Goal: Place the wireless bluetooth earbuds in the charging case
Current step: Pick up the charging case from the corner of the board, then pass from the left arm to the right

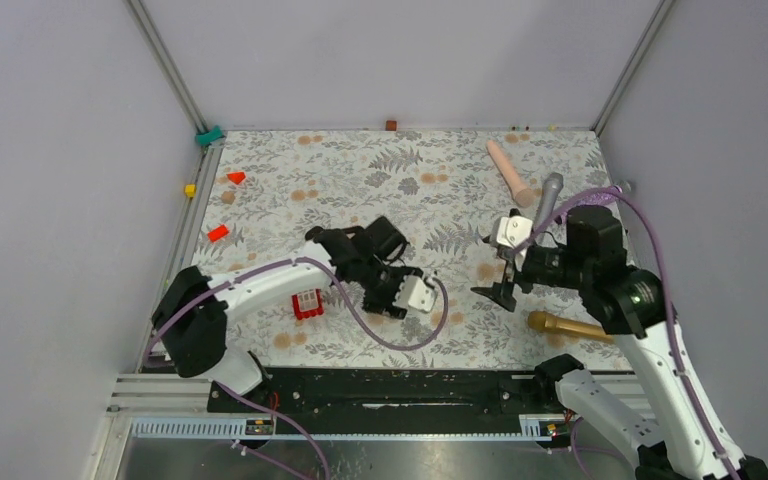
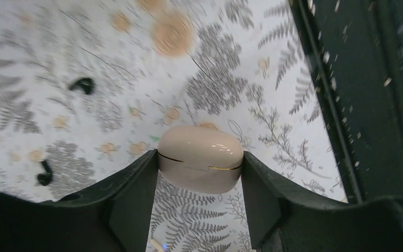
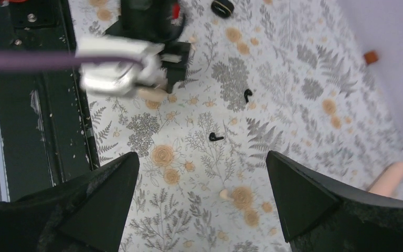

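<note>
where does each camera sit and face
top external: overhead from behind, facing down at the fern-print table cover; left arm and right arm show
left wrist: on the left arm, facing down past its black fingers clamped on the cream oval charging case
right wrist: on the right arm, facing down between its open black fingers
shared: both wrist views show two tiny black earbuds

Left arm (image 1: 260,290): white links, black joints, a bulky black shoulder.
Right arm (image 1: 680,390): white links, black joints, with a small green light (image 1: 643,292) on one joint.
Cables (image 1: 405,347): purple, one looping loosely along each arm.
Left end effector (image 2: 200,170): two matt black wedge-shaped fingers (image 2: 131,202) and a white housing.
Right end effector (image 3: 202,168): the same black wedge-shaped fingers, with rough-textured faces.
</note>
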Controlling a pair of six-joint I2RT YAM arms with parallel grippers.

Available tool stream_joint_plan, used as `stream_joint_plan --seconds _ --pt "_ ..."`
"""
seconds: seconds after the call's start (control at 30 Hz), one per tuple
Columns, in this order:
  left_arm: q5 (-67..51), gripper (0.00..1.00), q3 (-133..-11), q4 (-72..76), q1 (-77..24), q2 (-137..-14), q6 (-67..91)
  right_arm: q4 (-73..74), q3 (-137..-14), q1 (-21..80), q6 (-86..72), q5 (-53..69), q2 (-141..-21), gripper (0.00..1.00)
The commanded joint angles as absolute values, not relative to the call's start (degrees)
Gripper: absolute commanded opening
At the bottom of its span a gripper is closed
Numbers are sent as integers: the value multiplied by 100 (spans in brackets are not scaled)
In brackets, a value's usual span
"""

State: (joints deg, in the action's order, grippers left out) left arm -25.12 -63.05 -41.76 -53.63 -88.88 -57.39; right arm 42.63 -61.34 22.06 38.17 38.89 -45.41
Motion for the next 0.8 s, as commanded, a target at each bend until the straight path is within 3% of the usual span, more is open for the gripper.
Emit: stream_joint_plan --seconds 0.0,0.13,0.27,0.5,0.77 --pt "-4387 25 -6907 -4442 -4980 -8453 -5110 5618 -6861 2259 5153 4494 -4277 100" --pt "-5408 25 -7042 -4492 -4783 -8500 -4664 6510 -6952 2264 6207 4991 -4163 99" --pt "-6267 25 -7091 -4492 -4631 -8584 -4331 6504 -6459 2259 6975 5752 -4233 95" --pt "-7309 25 -7219 -4614 -4354 -8935 -4061 5354 -6021 2917 6584 5798 -4757 90" --pt "-7626 25 -7394 -5136 -4297 -9332 -4536 4716 -6149 3380 6308 5800 -5648 90"
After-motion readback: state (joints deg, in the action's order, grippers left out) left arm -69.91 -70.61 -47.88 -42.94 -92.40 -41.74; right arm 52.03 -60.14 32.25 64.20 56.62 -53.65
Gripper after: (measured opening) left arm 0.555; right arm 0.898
